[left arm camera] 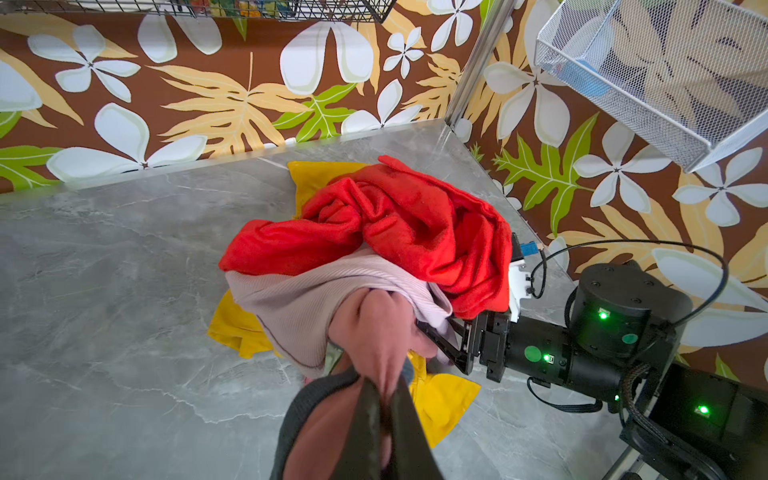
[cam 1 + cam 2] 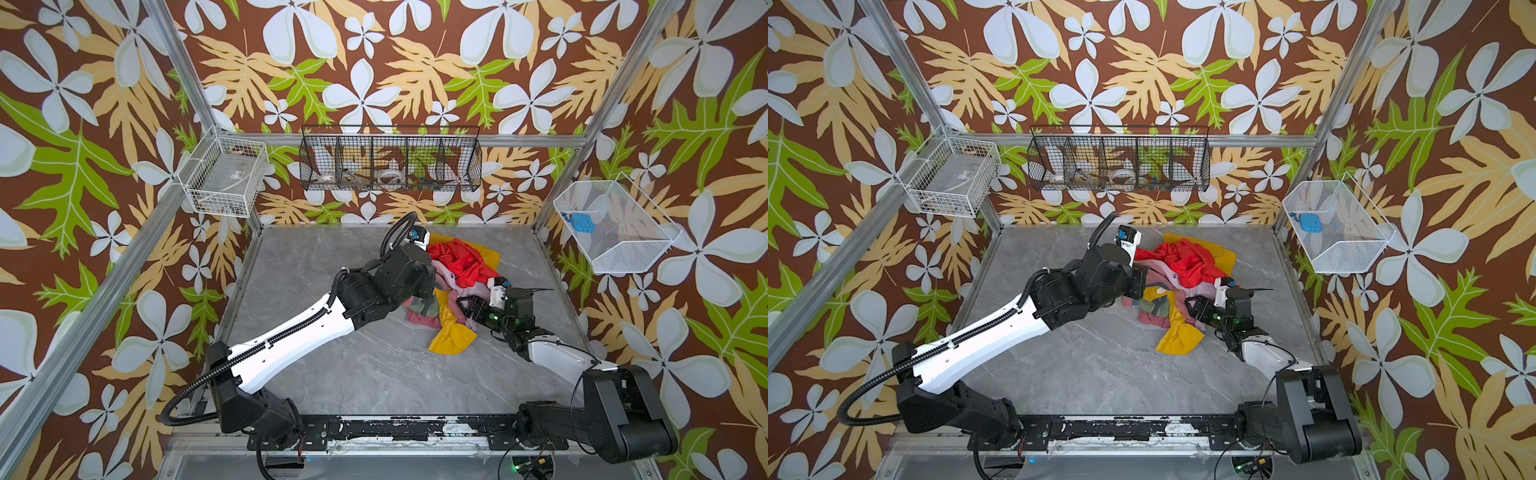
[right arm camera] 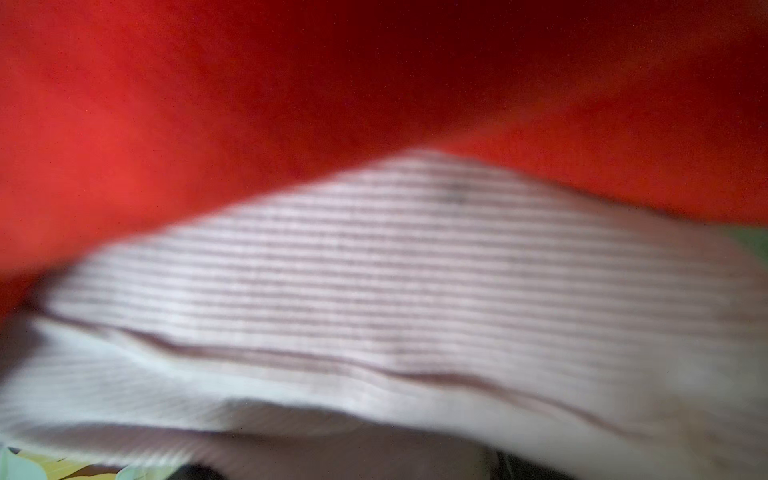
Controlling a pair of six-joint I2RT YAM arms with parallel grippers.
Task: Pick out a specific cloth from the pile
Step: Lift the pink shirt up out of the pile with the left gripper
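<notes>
the cloth (image 1: 374, 328) is a salmon-pink fold stretched taut between the left gripper (image 1: 385, 395) and the pile (image 2: 461, 266). its far end runs in under the lilac garment (image 1: 299, 299), and its dark trim (image 1: 307, 403) curves beside the fingers (image 1: 361, 432). the left gripper's jaws are pressed together, pinching that fold close to the wrist camera. in both top views the left wrist covers this grip. there the cloth shows only as a pink bunch (image 2: 417, 319) at the pile's near left edge.

the red garment (image 1: 415, 232) lies crumpled on top of the pile, resting on the lilac one. a yellow garment (image 1: 444, 399) spreads beneath them and sticks out at the back and at the near side. the whole heap sits toward the back right of the grey table (image 2: 374, 374).

the right gripper (image 1: 444, 340) reaches into the pile from its right side, low under the lilac and red fabric. its fingers are partly buried in cloth, but they are spread and not pinching anything. the right wrist view is blurred and filled with red fabric (image 3: 208, 104) over ribbed lilac (image 3: 415, 270).

on the walls hang a white wire basket (image 2: 226, 178) at left, a black one (image 2: 390, 162) at the back and a white mesh one (image 2: 615, 226) at right.
</notes>
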